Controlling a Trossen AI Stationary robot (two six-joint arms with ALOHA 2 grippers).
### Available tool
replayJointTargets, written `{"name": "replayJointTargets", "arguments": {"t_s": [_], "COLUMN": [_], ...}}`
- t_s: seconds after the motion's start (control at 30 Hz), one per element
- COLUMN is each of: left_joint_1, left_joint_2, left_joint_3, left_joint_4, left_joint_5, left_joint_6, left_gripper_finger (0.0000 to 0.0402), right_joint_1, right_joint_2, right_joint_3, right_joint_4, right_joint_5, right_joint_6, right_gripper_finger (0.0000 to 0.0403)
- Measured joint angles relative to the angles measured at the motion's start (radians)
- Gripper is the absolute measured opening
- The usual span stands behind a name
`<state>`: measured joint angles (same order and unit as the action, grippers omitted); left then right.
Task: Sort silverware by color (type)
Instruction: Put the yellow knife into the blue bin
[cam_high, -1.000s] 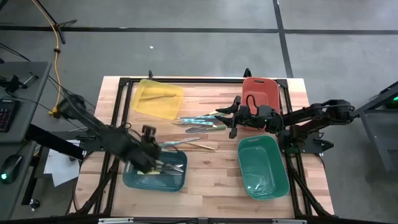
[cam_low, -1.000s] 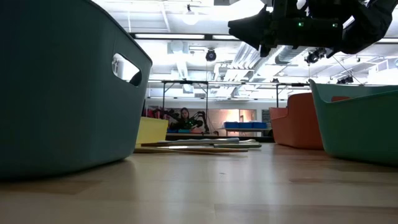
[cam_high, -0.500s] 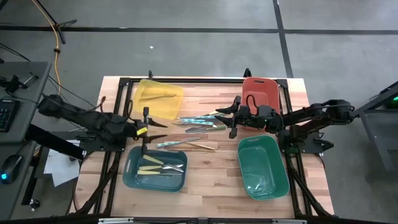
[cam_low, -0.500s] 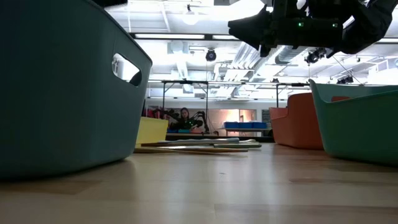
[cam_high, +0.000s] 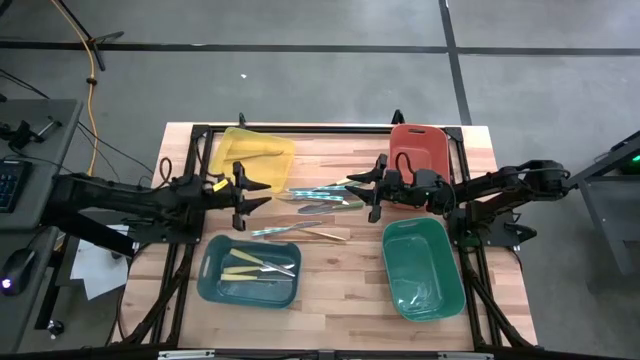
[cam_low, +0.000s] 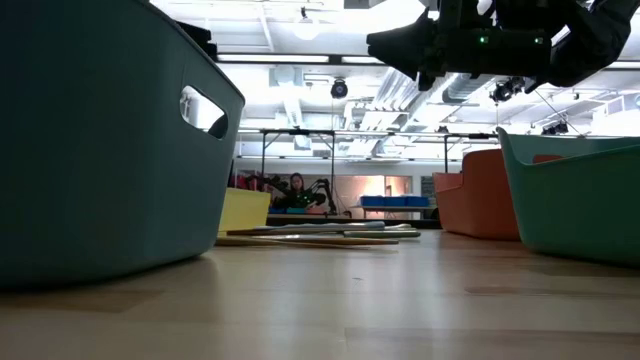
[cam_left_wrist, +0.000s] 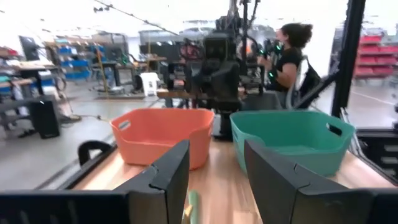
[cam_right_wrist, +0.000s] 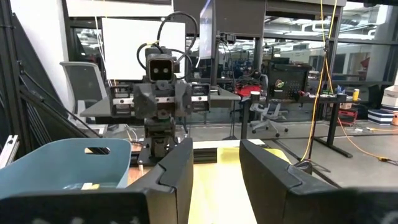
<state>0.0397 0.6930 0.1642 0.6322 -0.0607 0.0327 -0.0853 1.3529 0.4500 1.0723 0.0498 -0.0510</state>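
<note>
Loose silverware lies flat on the table's middle: teal-tinted and silver pieces (cam_high: 322, 195), and a silver and a gold-tan piece (cam_high: 300, 232) nearer; the low view shows them as a flat pile (cam_low: 320, 233). Cream-yellow and silver pieces lie in the blue bin (cam_high: 250, 272), one in the yellow bin (cam_high: 252, 158), and none in the green bin (cam_high: 422, 265). My left gripper (cam_high: 248, 192) is open, hovering left of the pile, between the yellow and blue bins. My right gripper (cam_high: 366, 193) is open, hovering right of the pile. In the wrist views both are empty (cam_left_wrist: 214, 186) (cam_right_wrist: 214, 180).
The red bin (cam_high: 418, 150) stands at the far right, behind my right gripper. Bare wood lies between the blue and green bins. Black frame rails run along the table's edges. A person (cam_left_wrist: 287, 56) stands in the room beyond the table.
My left gripper has swung from low over the blue bin toward the table's far edge and levelled out, now pointing at the loose pile. Cream-yellow pieces show in the blue bin where the gripper was. The right arm has kept still.
</note>
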Motion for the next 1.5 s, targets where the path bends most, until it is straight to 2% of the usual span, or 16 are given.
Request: {"name": "replayJointTargets", "arguments": {"t_s": [0.3, 1.1, 1.2, 1.3, 1.5], "left_joint_1": [0.06, 0.061, 0.061, 0.061, 0.059], "left_joint_2": [0.005, 0.004, 0.005, 0.004, 0.004], "left_joint_3": [0.001, 0.001, 0.001, 0.001, 0.001], "left_joint_4": [0.017, 0.042, 0.042, 0.042, 0.04], "left_joint_5": [0.015, 0.012, 0.012, 0.012, 0.012], "left_joint_6": [-0.003, 0.031, 0.031, 0.026, 0.016], "left_gripper_finger": [0.0143, 0.0143, 0.0143, 0.0143, 0.0143], "right_joint_1": [0.0, 0.0, 0.001, 0.013, -0.02], "right_joint_2": [0.0, 0.0, 0.0, 0.0, 0.099], "right_joint_3": [0.0, 0.0, 0.015, 0.12, 0.536], "right_joint_4": [-0.036, -0.034, -0.048, -0.249, -1.024], "right_joint_5": [0.0, 0.0, 0.031, 0.092, 0.298], "right_joint_6": [-0.018, -0.036, 0.08, 0.168, 0.114], "right_gripper_finger": [0.0115, 0.0115, 0.0115, 0.0115, 0.0115]}}
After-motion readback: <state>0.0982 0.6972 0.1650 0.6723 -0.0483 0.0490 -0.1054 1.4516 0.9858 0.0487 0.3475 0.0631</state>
